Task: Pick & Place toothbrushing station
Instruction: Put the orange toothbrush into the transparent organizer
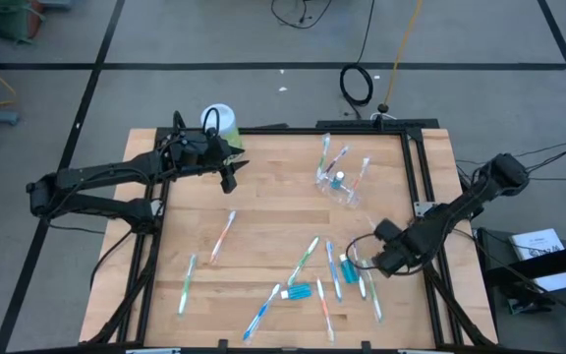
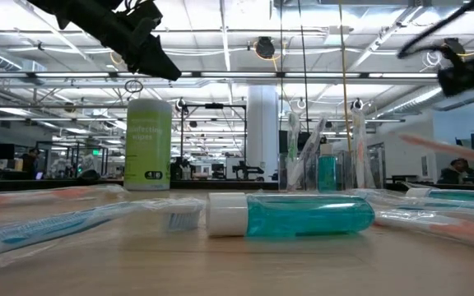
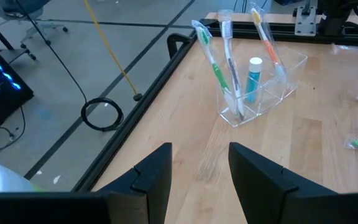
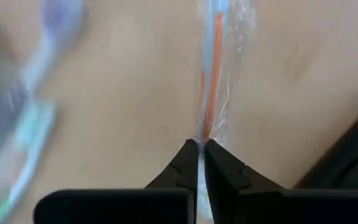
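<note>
A clear plastic cup stands at the table's far middle and holds three toothbrushes and a blue toothpaste tube upright; it also shows in the left wrist view. My left gripper is open and empty, raised above the far left of the table, left of the cup. My right gripper is at the near right, shut on an orange toothbrush in a clear wrapper. Several more toothbrushes and toothpaste tubes lie flat on the table. My right gripper pinches the end of the wrapped orange toothbrush between its two fingertips. The brush runs on straight ahead of the fingers, in line with them. In the low view it shows as an orange streak above the table, slightly tilted.
A light-green canister with a white lid stands at the far left edge, beside my left arm; it also shows in the low view. A blue toothpaste tube lies near the front. A black frame rail runs along the table's right side.
</note>
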{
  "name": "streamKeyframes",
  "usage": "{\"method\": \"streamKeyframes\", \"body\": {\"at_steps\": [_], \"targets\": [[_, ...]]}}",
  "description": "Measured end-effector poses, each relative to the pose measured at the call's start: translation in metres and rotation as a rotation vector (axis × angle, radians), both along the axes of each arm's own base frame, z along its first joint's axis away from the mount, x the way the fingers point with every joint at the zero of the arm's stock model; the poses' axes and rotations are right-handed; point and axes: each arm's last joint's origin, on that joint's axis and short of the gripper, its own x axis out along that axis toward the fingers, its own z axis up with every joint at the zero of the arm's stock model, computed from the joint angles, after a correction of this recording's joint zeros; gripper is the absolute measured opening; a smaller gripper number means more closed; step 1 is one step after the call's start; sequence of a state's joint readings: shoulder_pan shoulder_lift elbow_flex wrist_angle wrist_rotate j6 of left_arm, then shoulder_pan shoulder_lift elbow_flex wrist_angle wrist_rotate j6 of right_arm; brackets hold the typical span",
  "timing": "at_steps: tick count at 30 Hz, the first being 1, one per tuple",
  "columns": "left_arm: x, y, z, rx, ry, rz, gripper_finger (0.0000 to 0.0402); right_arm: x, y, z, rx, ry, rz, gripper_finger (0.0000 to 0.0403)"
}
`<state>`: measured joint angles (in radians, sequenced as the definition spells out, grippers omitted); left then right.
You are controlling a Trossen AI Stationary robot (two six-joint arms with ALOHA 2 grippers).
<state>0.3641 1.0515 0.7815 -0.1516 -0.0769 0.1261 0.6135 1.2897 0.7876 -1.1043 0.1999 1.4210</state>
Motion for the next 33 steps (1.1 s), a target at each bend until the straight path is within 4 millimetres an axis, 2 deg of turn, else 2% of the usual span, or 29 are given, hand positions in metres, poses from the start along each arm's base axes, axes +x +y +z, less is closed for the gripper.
{"method": "streamKeyframes", "body": {"at_steps": [6, 11, 14, 17, 23, 26, 28, 33], "targets": [[0.0, 0.0, 0.001, 0.003, -0.008, 0.0, 0.0163, 0.011, -0.007, 0.005, -0.221, -0.125, 0.278, 0.0002], [0.002, 0.001, 0.006, 0.024, -0.062, 0.001, 0.0163, 0.036, -0.016, 0.013, -0.382, -0.261, 0.479, 0.0002], [0.003, 0.001, 0.008, 0.033, -0.085, 0.001, 0.0163, 0.048, -0.023, 0.021, -0.426, -0.27, 0.553, 0.0002], [0.003, 0.001, 0.009, 0.036, -0.093, 0.001, 0.0164, 0.057, -0.032, 0.034, -0.566, -0.237, 0.632, 0.0002], [0.003, 0.001, 0.009, 0.035, -0.089, 0.001, 0.0163, 0.079, -0.043, 0.054, -0.914, -0.092, 0.865, 0.0001], [0.003, 0.001, 0.009, 0.044, -0.085, -0.003, 0.0163, 0.083, -0.045, 0.06, -1.088, 0.131, 1.032, 0.0001], [0.003, 0.001, 0.009, 0.043, -0.085, -0.003, 0.0163, 0.086, -0.046, 0.065, -1.188, 0.272, 1.067, 0.0001], [0.005, 0.002, 0.006, 0.032, -0.078, 0.0, 0.0163, 0.086, -0.048, 0.07, -1.289, 0.605, 1.172, 0.0001]]}}
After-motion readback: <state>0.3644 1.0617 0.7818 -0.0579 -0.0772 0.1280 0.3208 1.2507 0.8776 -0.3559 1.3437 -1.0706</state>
